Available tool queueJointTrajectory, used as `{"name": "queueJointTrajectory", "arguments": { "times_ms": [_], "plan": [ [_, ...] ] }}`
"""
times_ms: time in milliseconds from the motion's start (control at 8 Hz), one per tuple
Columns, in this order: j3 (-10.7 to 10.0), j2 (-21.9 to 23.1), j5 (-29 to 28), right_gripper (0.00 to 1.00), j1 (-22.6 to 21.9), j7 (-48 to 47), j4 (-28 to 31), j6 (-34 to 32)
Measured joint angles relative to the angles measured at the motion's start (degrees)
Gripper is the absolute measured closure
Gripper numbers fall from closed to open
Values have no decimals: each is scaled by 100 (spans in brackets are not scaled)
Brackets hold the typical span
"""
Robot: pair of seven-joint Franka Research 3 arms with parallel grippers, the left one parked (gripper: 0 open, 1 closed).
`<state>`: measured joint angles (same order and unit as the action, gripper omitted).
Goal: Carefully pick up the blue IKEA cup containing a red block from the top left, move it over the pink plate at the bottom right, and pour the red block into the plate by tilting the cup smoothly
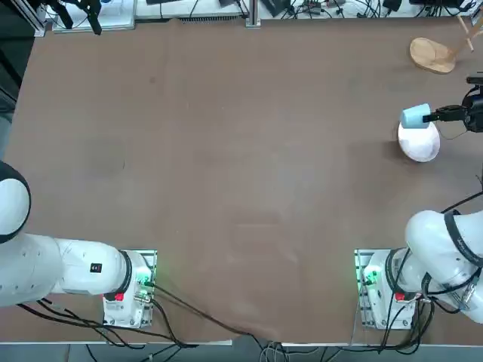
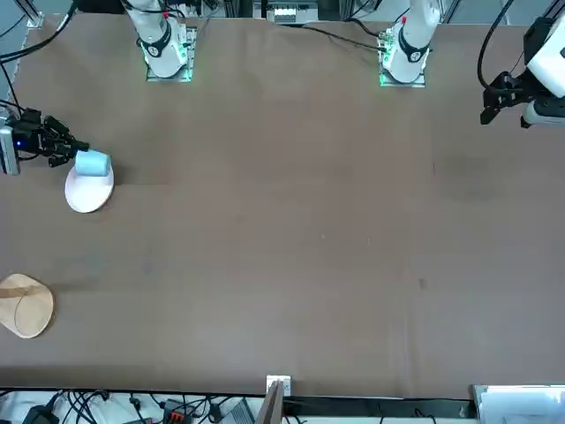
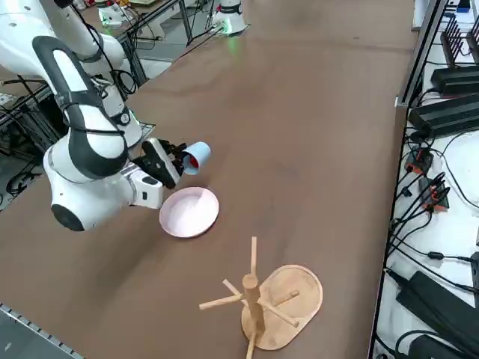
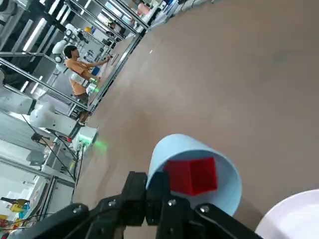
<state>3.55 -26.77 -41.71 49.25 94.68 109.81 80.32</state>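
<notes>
The black right gripper [image 4: 145, 215] pinches the light-blue round plastic cup [image 3: 198, 155], which lies tipped above the pale pink round plate [image 3: 189, 212] by the table's right side. Its mouth, with the small red block [image 4: 191, 176] inside, faces that right edge, so the plate seems to wait below.

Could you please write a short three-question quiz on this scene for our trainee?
1. Which gripper holds the light-blue cup: left or right?
2. True or false: the red block has already landed on the plate.
3. Fill in the blank: the oval piece with pegs on the table is made of ____.

Key:
1. The right gripper, shut on the cup.
2. False; the red block is inside the tilted cup, and the pale pink plate bears nothing.
3. Wood: the wooden peg stand.
</notes>
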Motion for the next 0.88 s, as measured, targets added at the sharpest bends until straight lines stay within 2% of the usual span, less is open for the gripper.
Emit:
{"name": "queueJointTrajectory", "arguments": {
  "times_ms": [500,875],
  "plan": [
    [0,-669,-247,97,221,190,-586,-998],
    [0,-947,-278,97,348,232,-899,-1419]
  ]
}}
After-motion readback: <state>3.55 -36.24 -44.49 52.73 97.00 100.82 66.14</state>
